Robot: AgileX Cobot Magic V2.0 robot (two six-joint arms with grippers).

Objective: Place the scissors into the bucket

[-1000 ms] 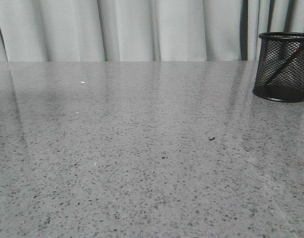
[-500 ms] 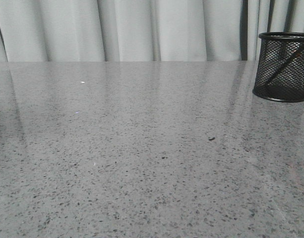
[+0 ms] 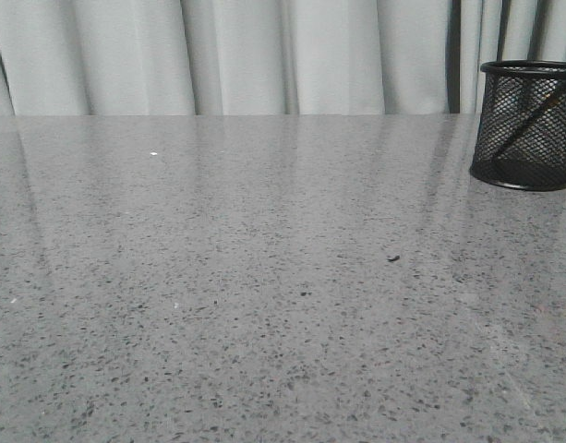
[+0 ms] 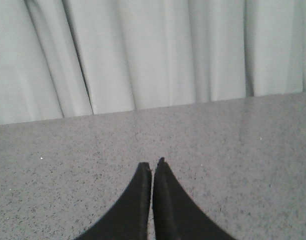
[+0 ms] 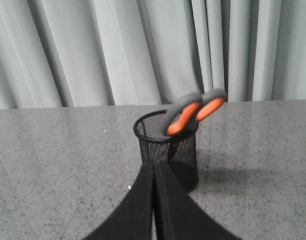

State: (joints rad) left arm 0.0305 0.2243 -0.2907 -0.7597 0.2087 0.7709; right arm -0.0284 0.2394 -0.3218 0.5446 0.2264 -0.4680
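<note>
The black wire-mesh bucket (image 3: pixel 527 125) stands at the far right of the table. In the right wrist view the bucket (image 5: pixel 167 150) holds the scissors (image 5: pixel 192 112), blades down, their grey handles with orange-lined loops sticking out over the rim. In the front view only a dark slanted line of the scissors (image 3: pixel 530 120) shows through the mesh. My right gripper (image 5: pixel 153 164) is shut and empty, just short of the bucket. My left gripper (image 4: pixel 152 165) is shut and empty over bare table. Neither gripper shows in the front view.
The grey speckled tabletop (image 3: pixel 264 277) runs back to pale pleated curtains (image 3: pixel 264 55). A small dark speck (image 3: pixel 393 258) lies on the table right of centre.
A faint shadow at the table's left edge has gone. The bucket and the scissors have not moved.
</note>
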